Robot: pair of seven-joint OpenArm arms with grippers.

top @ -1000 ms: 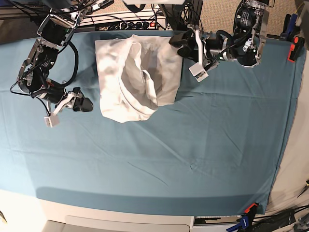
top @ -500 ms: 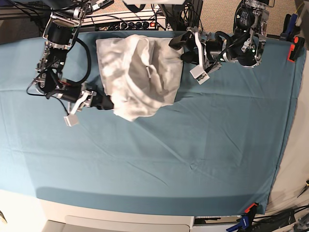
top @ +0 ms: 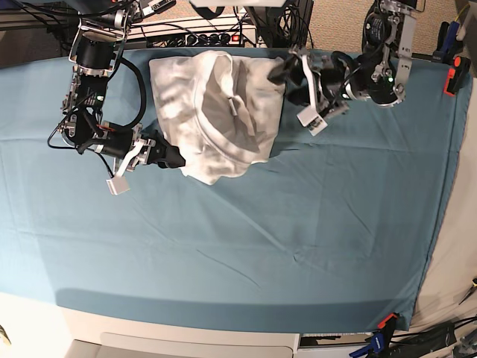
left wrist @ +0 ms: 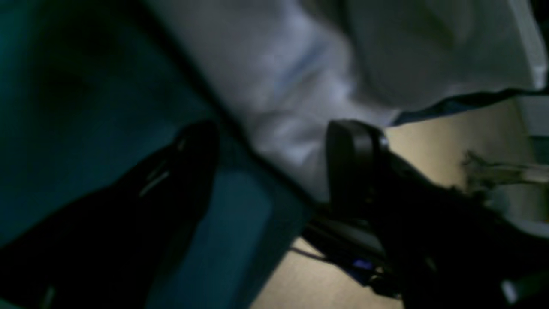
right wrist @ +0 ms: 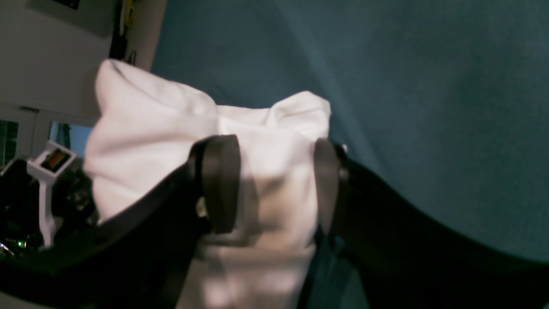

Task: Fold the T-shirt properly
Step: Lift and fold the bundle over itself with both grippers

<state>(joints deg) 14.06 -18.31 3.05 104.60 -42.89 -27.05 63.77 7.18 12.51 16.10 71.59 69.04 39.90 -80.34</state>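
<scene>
The white T-shirt (top: 212, 104) lies bunched and wrinkled on the teal cloth (top: 298, 224) near the table's back edge. My right gripper (top: 171, 157) is at the shirt's lower left edge. In the right wrist view this gripper (right wrist: 274, 180) is open, with a fold of the T-shirt (right wrist: 163, 128) lying between its fingers (right wrist: 218, 184). My left gripper (top: 288, 82) hovers at the shirt's right side. The blurred left wrist view shows it (left wrist: 270, 146) open, jaws wide apart, with the T-shirt's (left wrist: 300, 64) edge running between them.
A power strip and cables (top: 201, 33) run behind the table's back edge. Orange clamps hold the cloth at the right edge (top: 455, 74) and the front right corner (top: 385, 322). Bare floor (left wrist: 437, 141) shows past the table edge in the left wrist view.
My right gripper has travelled right from the bare cloth up to the shirt's lower left edge. The left gripper has opened wider beside the shirt. The shirt's lower part has bunched up.
</scene>
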